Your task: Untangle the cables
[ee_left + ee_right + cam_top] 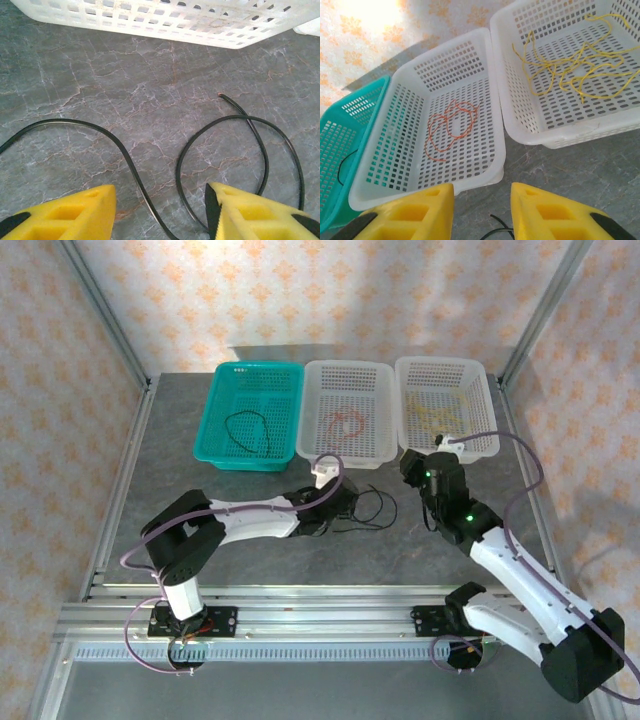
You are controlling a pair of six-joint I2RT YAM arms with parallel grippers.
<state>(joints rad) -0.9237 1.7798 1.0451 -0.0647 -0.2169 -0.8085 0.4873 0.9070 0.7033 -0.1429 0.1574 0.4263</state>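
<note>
**Left gripper** (160,200): the yellow fingers (75,210) are seen parted, with nothing clamped. A thin black flexible cable (235,118) is laid on the grey marbled table (100,75). One strand is passed through the gap between the fingers, and a loop is spread at one to two o'clock of the gripper, its cut end lying free at the far side. In the top view this cable is noted at three o'clock of the gripper, flat on the table.

**Right gripper** (482,192): the jaws are likewise parted and nothing is grasped. It is held over the table, near the front walls of two baskets.
- At eleven o'clock, a white perforated plastic basket (498,130) is recorded, with a thin orange-red looped cable (452,127) lying on its floor.
- At one o'clock, just beside the first, a second white perforated basket (570,135) is recorded — a thin yellow tangled cable (580,65) is spread inside it.
- At ten o'clock, a teal perforated plastic basket (350,125) is recorded, with a second thin black cable (245,430) looped inside it.
</note>
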